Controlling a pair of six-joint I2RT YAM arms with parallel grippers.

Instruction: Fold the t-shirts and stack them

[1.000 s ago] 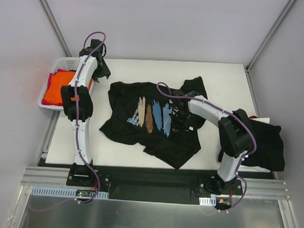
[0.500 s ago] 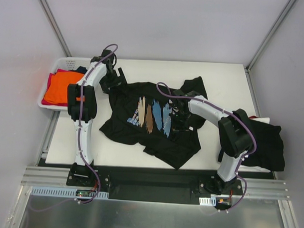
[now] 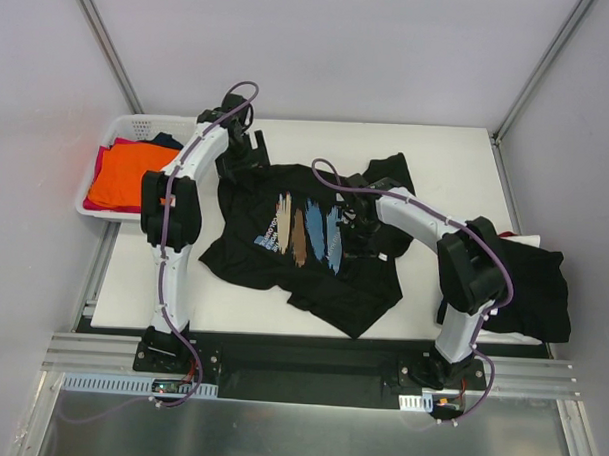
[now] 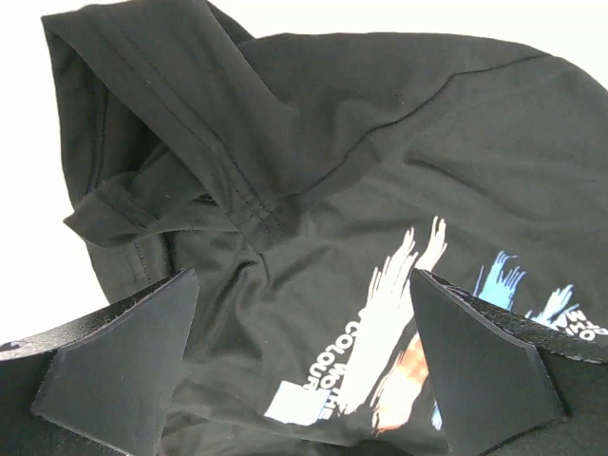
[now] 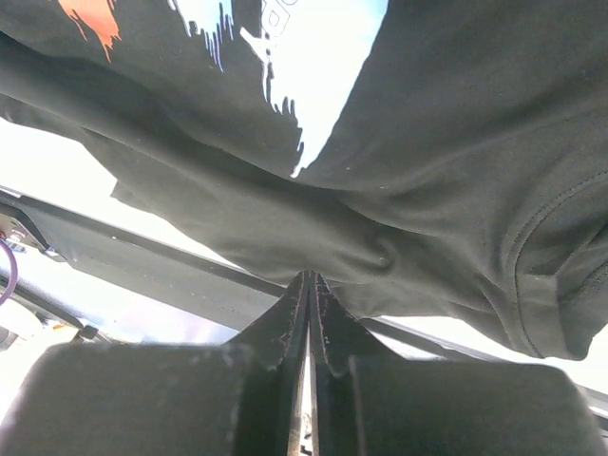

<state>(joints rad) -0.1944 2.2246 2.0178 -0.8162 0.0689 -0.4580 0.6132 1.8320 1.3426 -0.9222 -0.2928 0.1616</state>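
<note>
Top external: printed black t-shirt (image 3: 294, 238) lies rumpled mid-table (image 3: 447, 163). Left wrist: left gripper (image 4: 304, 366), jaws wide apart, hovers over the bunched fold (image 4: 180, 123); it should take a single layer at the edge. Right wrist: right gripper (image 5: 309, 285) is closed but empty, hovering above the shirt's cloth.

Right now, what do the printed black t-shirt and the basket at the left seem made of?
The printed black t-shirt: soft matte knit cloth, perhaps cotton; it creases and shows stitched hems. The basket: white, apparently rigid plastic, judging by its smooth openwork wall.
</note>
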